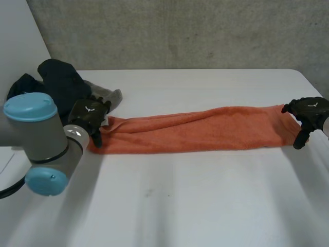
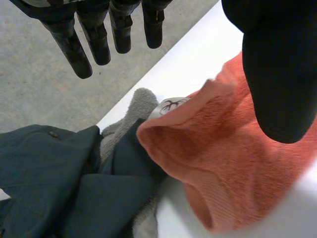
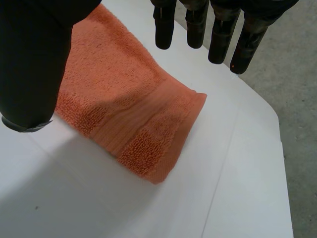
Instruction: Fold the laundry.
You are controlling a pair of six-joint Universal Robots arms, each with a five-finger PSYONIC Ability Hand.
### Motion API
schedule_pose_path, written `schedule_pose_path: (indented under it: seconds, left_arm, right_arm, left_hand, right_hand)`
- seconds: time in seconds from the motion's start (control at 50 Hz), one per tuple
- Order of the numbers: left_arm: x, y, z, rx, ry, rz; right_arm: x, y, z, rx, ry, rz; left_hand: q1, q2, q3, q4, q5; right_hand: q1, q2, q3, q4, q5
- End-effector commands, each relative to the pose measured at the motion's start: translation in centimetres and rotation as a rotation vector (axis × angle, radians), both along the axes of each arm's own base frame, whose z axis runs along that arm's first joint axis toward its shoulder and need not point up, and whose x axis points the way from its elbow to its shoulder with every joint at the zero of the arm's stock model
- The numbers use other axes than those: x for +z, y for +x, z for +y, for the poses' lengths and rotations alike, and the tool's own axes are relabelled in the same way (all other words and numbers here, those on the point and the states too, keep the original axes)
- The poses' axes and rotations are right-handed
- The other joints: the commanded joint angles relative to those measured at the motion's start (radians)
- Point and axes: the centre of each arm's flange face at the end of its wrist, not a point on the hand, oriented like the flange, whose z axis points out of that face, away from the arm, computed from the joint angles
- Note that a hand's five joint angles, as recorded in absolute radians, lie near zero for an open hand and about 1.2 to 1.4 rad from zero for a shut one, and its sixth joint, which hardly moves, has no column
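The left robot hand (image 1: 90,114) stands over the left end of a long orange terry towel (image 1: 200,131). Its fingers (image 2: 81,47) are straight and set well apart from the thumb, grasping nothing, and the towel's rumpled end lies under the palm. The right robot hand (image 1: 307,114) is posed likewise over the towel's other end, with straight fingers and the thumb apart, holding nothing; the banded hem lies flat beneath its palm. Both hands point their fingertips nearly level.

From the left robot hand the towel, folded into a narrow strip, runs toward 3 o'clock as far as the right robot hand. At 10 o'clock from the left robot hand sits a heap of dark blue-green garments (image 1: 59,82) with a grey cloth (image 1: 109,96), touching the towel's end. The left arm's grey joint with light-blue caps (image 1: 36,134) is at 7 o'clock.

Everything rests on a white bench (image 1: 205,206). A grey concrete wall (image 1: 180,31) stands behind it at 12 o'clock.
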Motion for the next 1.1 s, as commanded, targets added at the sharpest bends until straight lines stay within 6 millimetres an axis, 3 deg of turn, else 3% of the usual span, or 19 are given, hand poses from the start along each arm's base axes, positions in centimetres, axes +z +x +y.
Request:
schedule_pose_path:
  seconds: [0.02,0.06,0.16,0.22,0.24,0.28,0.36,0.56,0.68,0.78,0.94,1.1]
  left_arm:
    - [-2.0,-0.4,-3.7,0.020,-0.049,0.015]
    - [-2.2,-0.4,-4.6,0.024,-0.060,0.020]
    - [-1.3,-0.3,-9.2,0.103,-0.181,0.062]
    - [0.1,1.8,-11.2,0.255,-0.240,0.067]
    - [0.6,3.5,-12.0,0.355,-0.262,0.068]
    - [0.8,4.1,-12.0,0.380,-0.266,0.067]
    - [2.0,2.0,-10.2,0.263,-0.262,0.077]
    - [1.0,-0.4,-4.1,0.095,-0.144,0.047]
    - [1.7,0.0,-1.4,0.078,-0.118,0.043]
    - [2.5,0.4,0.6,0.066,-0.109,0.047]
    - [2.6,0.5,2.7,0.055,-0.086,0.076]
    - [2.2,0.6,2.8,0.060,-0.069,0.088]
  right_arm:
    - [-0.4,0.0,0.3,0.000,0.017,-0.001]
    - [-0.4,0.0,0.3,0.000,0.017,-0.001]
    - [-0.5,0.1,0.4,-0.001,0.019,0.000]
    - [-0.5,0.1,0.4,0.001,0.019,0.000]
    - [-0.5,0.1,0.4,0.001,0.019,0.000]
    - [-0.5,0.1,0.4,0.001,0.019,0.000]
    - [-0.4,0.2,0.4,0.002,0.018,0.001]
    - [0.1,0.1,0.0,0.002,-0.010,0.002]
    - [0.0,-0.2,-0.7,-0.002,-0.047,0.006]
    - [-0.8,-0.2,-1.5,0.008,-0.068,0.012]
    - [-4.0,0.0,-2.6,0.058,-0.025,0.022]
    - [-5.6,-0.2,-4.0,0.057,-0.026,0.041]
  left_hand:
    - [0.042,0.030,0.021,0.028,0.018]
    - [0.045,0.033,0.024,0.031,0.021]
    - [0.170,0.159,0.150,0.156,0.147]
    - [0.186,0.174,0.165,0.172,0.162]
    - [0.177,0.165,0.156,0.163,0.153]
    - [0.165,0.154,0.145,0.151,0.142]
    - [0.104,0.092,0.083,0.090,0.080]
    - [0.039,0.027,0.018,0.025,0.015]
    - [0.039,0.027,0.018,0.025,0.015]
    - [0.039,0.027,0.018,0.025,0.015]
    - [0.036,0.024,0.016,0.022,0.012]
    - [0.039,0.027,0.018,0.025,0.015]
  right_hand:
    - [-0.029,-0.046,-0.040,-0.061,-0.070]
    - [-0.029,-0.046,-0.040,-0.061,-0.070]
    - [-0.029,-0.046,-0.040,-0.061,-0.070]
    - [-0.029,-0.046,-0.040,-0.061,-0.070]
    - [-0.029,-0.046,-0.040,-0.061,-0.070]
    - [-0.029,-0.046,-0.040,-0.061,-0.070]
    - [-0.029,-0.046,-0.040,-0.061,-0.070]
    - [-0.029,-0.046,-0.040,-0.061,-0.070]
    - [-0.028,-0.045,-0.039,-0.060,-0.069]
    - [0.133,0.117,0.123,0.102,0.093]
    - [0.266,0.249,0.255,0.234,0.225]
    - [0.374,0.358,0.364,0.343,0.334]
